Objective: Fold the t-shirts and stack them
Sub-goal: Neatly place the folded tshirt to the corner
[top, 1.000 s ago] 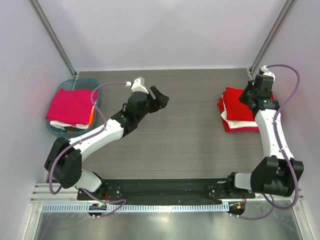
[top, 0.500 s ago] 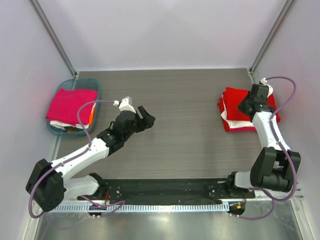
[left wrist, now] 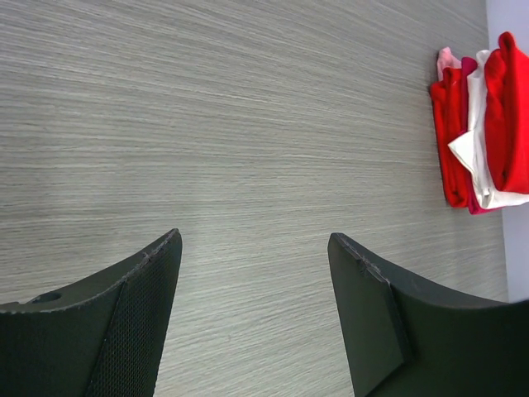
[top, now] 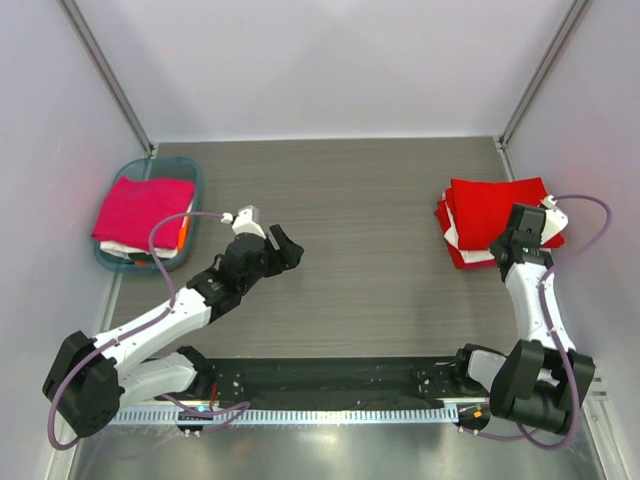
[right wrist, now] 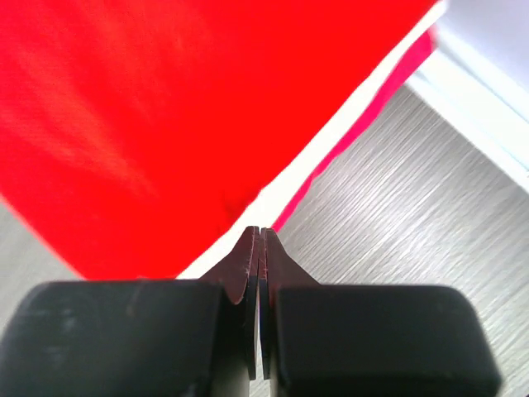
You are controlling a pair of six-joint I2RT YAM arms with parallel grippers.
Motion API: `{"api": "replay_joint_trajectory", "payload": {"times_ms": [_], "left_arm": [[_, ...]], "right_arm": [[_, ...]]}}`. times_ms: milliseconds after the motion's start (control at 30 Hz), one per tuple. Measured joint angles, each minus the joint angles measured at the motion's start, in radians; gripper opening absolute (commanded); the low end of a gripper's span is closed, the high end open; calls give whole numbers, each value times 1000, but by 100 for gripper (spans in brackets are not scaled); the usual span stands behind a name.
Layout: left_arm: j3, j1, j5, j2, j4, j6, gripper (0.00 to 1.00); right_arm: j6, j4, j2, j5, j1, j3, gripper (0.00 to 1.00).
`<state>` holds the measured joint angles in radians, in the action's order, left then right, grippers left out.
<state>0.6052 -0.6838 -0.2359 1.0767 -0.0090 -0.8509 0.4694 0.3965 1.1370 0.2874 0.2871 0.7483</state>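
Note:
A folded stack of t-shirts [top: 488, 208] lies at the table's right side, with a bright red shirt [right wrist: 165, 107] on top, a white layer under it and more red below; the left wrist view shows the stack [left wrist: 478, 124] far off. A magenta t-shirt [top: 143, 208] tops a pile in the teal basket [top: 196, 178] at the left, with white and orange cloth [top: 181, 233] beneath. My right gripper [top: 512, 243] [right wrist: 260, 231] is shut and holds nothing, at the middle of the stack's near edge. My left gripper [top: 283, 247] [left wrist: 256, 240] is open over bare table, left of centre.
The grey wood-grain table [top: 370, 230] lies between basket and stack. Pale walls with metal corner posts [top: 110, 85] close in the back and sides. A black rail [top: 330, 378] carrying the arm bases runs along the near edge.
My left arm has pulled back toward the near left, staying open. My right gripper has drawn back from above the stack to the middle of its near edge and shut.

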Motion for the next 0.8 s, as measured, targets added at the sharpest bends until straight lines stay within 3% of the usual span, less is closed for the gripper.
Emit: {"api": "replay_joint_trajectory", "payload": {"times_ms": [300, 567, 800], "left_arm": [[-4, 0, -6, -50, -33, 19, 73], [-4, 8, -26, -72, -74, 26, 73], [-4, 13, -26, -72, -82, 31, 73]], "right_arm": [[1, 20, -51, -93, 6, 26, 1], [6, 17, 134, -264, -21, 150, 1], [14, 22, 229, -288, -52, 165, 1]]}}
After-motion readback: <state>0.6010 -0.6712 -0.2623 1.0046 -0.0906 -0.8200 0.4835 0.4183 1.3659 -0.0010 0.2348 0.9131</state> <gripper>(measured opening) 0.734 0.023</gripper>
